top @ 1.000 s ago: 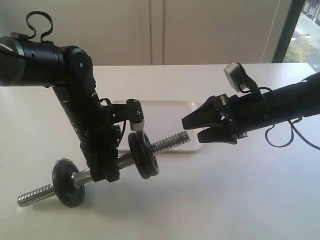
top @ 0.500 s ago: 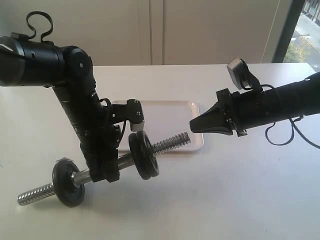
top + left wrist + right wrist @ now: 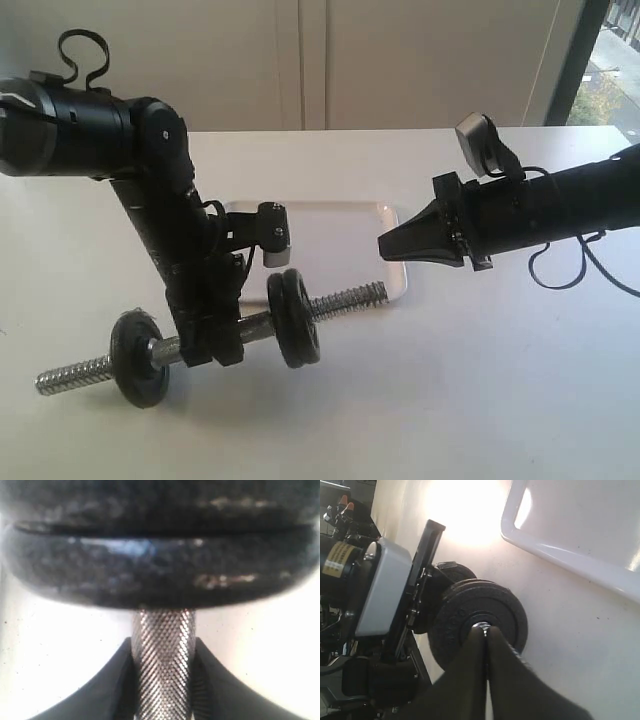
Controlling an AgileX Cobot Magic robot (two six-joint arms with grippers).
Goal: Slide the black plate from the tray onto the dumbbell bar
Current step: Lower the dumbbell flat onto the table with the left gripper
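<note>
My left gripper (image 3: 213, 343) is shut on the knurled middle of the dumbbell bar (image 3: 345, 298) and holds it nearly level above the table. A black plate (image 3: 293, 318) sits on the bar's right half, looking like two discs pressed together. Another black disc (image 3: 137, 358) is on the left half. In the left wrist view the bar (image 3: 162, 655) runs between my fingers up to the plate (image 3: 160, 575). My right gripper (image 3: 385, 247) is shut and empty, right of the bar's threaded tip. The right wrist view looks along its fingers (image 3: 485, 632) at the plate (image 3: 451, 622). The white tray (image 3: 340, 235) lies behind.
The tray's rim (image 3: 555, 555) shows nothing lying in the part I see. The left arm's wrist camera (image 3: 277, 243) hangs just above the plate. A white wall stands behind the table, and a window strip (image 3: 615, 70) is at the far right.
My right gripper closed and drew back slightly to the right. The left arm lowered the bar's right end, so the bar now lies flatter and a little further right.
</note>
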